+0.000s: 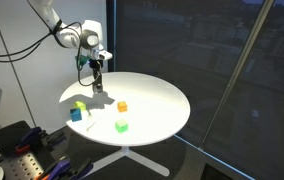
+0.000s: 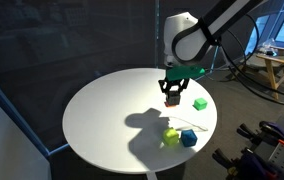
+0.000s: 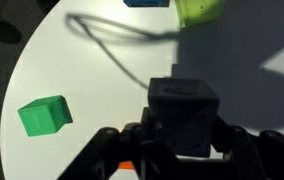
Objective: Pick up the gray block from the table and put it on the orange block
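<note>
Now the gripper (image 1: 98, 72) hangs above the table (image 1: 157, 95), its jaws pinched on the gray block (image 3: 185, 115), which rides clear of the white top. The orange block (image 1: 122, 105) sits on the table, near a green block (image 1: 121, 126). This looks like the carry. To do it well, the arm should centre the gray block squarely over the orange one and keep its faces level and lined up with the edges below. Then it should lower slowly and let go only once the block rests flat. In the wrist view the orange block is a mere sliver at the bottom edge, hidden behind the gripper. The exterior views disagree on the offset, so the alignment cannot be told.
</note>
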Controlling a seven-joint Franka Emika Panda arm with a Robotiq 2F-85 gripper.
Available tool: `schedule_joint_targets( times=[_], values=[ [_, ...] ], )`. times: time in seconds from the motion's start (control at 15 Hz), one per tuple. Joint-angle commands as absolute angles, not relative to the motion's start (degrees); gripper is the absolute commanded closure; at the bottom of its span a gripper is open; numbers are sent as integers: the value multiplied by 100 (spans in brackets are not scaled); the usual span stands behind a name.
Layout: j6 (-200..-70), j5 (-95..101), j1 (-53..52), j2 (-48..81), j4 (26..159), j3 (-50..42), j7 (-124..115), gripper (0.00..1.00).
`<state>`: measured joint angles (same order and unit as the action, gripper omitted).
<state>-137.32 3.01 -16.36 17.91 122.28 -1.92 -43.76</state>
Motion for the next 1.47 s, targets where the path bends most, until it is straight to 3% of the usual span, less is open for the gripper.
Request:
schedule_joint_targets(
  times=[0.0,0.13,0.2,1.4],
  values=[
    [-13714,357,-1507,1789,12218,-62,-4412,46],
    [-13714,357,-1506,1789,12218,-62,-4412,46],
    [-13729,349,-1502,1772,12226,-58,-4400,71],
    [-13737,353,-1300,1081,12555,-54,-4657,71]
  ],
)
